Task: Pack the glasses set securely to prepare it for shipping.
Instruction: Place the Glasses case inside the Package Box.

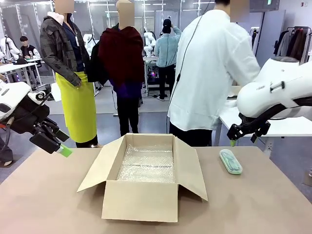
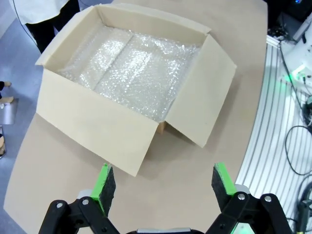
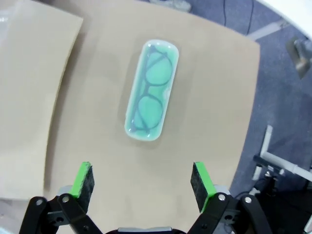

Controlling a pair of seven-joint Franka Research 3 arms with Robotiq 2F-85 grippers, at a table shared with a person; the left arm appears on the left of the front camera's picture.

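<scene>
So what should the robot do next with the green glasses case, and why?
Probably lower the right gripper straight down around the mint-green case. Its jaws are open and line up across the case's narrow width, the case lies flat on the table, and the box beside it is open, lined with bubble wrap.

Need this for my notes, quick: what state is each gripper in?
Left gripper: open, holding nothing.
Right gripper: open, empty, pointed at the mint-green glasses case.
</scene>
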